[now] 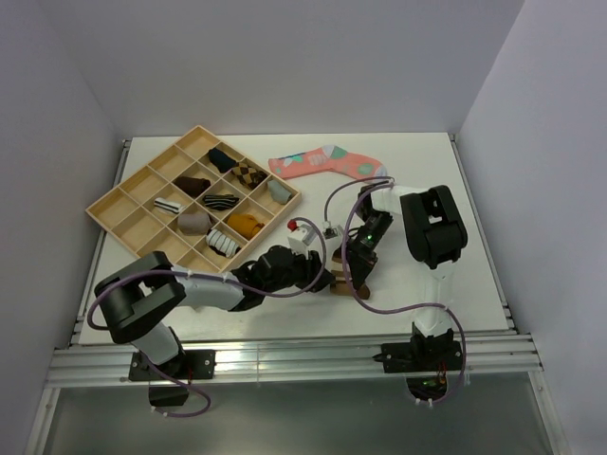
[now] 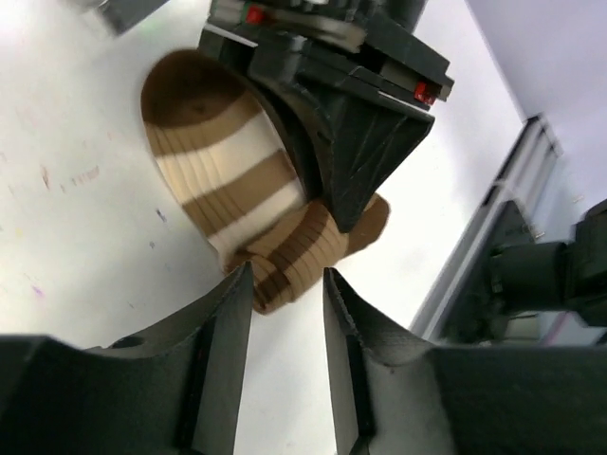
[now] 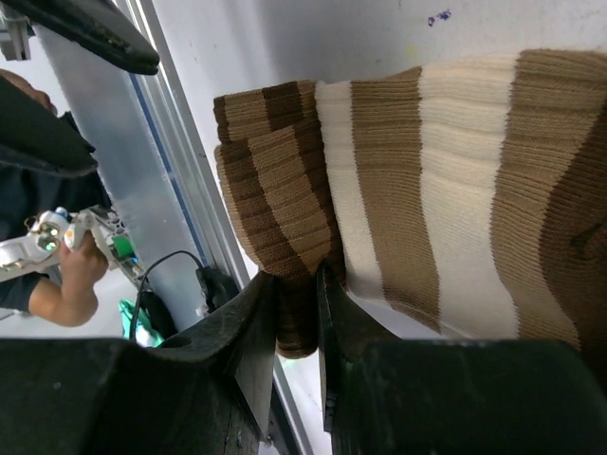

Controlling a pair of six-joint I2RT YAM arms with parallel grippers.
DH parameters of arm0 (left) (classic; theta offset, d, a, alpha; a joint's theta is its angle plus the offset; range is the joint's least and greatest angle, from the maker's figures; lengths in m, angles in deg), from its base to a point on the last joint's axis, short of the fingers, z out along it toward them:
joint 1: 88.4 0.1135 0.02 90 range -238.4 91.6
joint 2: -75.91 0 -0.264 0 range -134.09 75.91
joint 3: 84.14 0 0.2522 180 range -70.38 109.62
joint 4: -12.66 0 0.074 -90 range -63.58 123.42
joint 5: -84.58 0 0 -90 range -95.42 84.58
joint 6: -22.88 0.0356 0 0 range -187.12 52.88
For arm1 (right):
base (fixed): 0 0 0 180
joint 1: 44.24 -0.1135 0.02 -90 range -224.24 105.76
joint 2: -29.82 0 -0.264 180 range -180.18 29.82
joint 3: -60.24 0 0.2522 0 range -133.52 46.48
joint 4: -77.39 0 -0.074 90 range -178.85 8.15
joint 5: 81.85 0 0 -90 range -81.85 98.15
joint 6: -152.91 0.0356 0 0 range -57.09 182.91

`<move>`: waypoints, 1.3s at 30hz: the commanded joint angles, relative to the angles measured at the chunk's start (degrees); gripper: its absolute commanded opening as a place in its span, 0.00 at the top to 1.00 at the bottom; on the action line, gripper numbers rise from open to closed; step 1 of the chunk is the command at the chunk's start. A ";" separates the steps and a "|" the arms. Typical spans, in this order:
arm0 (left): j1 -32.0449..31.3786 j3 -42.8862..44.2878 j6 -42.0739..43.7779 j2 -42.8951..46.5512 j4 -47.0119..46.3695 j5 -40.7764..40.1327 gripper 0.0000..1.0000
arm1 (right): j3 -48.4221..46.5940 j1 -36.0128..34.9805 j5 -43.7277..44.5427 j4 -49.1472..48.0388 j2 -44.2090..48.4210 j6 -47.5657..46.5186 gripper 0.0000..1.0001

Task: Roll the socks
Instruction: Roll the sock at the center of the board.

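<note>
The brown sock with tan bands (image 2: 223, 171) lies flat on the white table, its near end rolled up. In the top view only a little of the brown sock (image 1: 340, 282) shows between the two grippers. My right gripper (image 3: 297, 277) is shut on the rolled end of the brown sock (image 3: 285, 180); it also shows in the left wrist view (image 2: 356, 142), standing on the sock. My left gripper (image 2: 287, 282) is open, and the roll's tip lies just beyond its fingertips. The short white sock with black stripes does not show loose on the table.
A wooden compartment tray (image 1: 133, 237) at the back left holds several rolled socks, some black-and-white striped. A coral-pink sock (image 1: 322, 163) lies at the back middle. The table's front rail (image 1: 303, 360) runs just in front of both grippers. Grey walls stand on three sides.
</note>
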 commanded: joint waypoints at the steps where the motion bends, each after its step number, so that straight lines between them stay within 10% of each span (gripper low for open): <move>1: -0.63 4.09 12.02 -0.12 0.46 0.96 0.59 | -1.52 0.39 4.95 -0.76 -1.50 1.17 0.81; 27: -1.60 12.27 18.80 -15.24 2.05 11.69 0.56 | -2.22 0.39 5.74 -2.16 -2.20 3.81 0.82; 35: -3.27 15.96 12.48 -19.28 14.23 5.64 1.00 | 2.25 0.30 8.90 -11.38 5.78 9.42 0.72; 39: -4.23 17.03 6.50 -19.90 20.41 1.59 1.00 | 6.47 0.30 11.53 -22.69 13.67 15.66 0.65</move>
